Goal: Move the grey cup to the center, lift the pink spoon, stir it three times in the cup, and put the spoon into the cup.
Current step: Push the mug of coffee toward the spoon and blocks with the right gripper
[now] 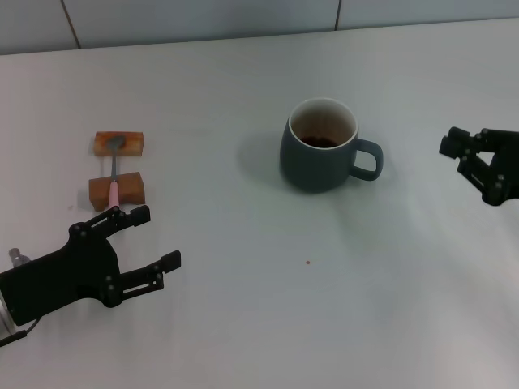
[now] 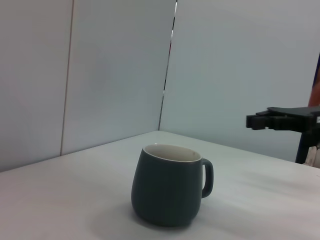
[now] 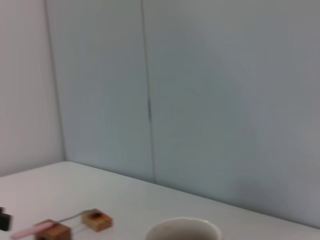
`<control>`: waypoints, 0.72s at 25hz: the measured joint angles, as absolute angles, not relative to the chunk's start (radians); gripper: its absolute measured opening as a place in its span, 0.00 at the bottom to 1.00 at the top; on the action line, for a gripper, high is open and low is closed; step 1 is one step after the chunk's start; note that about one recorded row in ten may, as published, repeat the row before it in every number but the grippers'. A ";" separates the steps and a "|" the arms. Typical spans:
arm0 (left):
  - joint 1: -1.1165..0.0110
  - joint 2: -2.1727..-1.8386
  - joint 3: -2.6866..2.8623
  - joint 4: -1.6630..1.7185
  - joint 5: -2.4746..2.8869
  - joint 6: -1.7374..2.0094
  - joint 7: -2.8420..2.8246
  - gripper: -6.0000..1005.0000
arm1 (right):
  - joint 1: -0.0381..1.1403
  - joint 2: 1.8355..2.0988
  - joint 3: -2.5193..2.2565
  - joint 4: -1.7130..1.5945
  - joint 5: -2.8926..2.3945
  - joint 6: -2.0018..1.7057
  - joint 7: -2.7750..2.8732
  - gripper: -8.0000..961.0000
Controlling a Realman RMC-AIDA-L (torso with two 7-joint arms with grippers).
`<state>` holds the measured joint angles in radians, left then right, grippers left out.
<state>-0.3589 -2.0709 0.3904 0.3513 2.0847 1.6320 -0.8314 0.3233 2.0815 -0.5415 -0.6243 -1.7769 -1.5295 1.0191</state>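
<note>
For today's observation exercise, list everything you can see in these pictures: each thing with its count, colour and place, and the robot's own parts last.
grey cup: one, dark blue-grey, pale inside, dark liquid; mid-table, handle toward the robot's right.
pink spoon: one, pink handle, grey bowl; lying across the two blocks, on the robot's left.
wooden blocks: two, brown; left side, one behind the other.
table: one, white.
wall: pale grey panels, behind the table.
left gripper: one, black, open; just in front of the nearer block.
right gripper: one, black; right of the cup, apart from it.
</note>
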 joint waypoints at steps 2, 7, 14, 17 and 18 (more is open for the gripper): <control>-0.359 -2.071 0.390 0.351 2.085 1.632 -0.831 0.85 | 0.328 2.083 -0.541 -0.624 -1.775 -1.515 1.016 0.22; -0.359 -2.072 0.390 0.351 2.085 1.634 -0.831 0.85 | 0.359 2.086 -0.557 -0.612 -1.750 -1.423 1.003 0.14; -0.359 -2.072 0.387 0.350 2.085 1.634 -0.831 0.85 | 0.421 2.085 -0.563 -0.566 -1.743 -1.290 0.967 0.13; -0.359 -2.072 0.386 0.349 2.085 1.634 -0.831 0.85 | 0.448 2.085 -0.575 -0.550 -1.742 -1.238 0.931 0.13; -0.359 -2.072 0.386 0.349 2.085 1.634 -0.831 0.85 | 0.457 2.085 -0.584 -0.546 -1.742 -1.221 0.922 0.13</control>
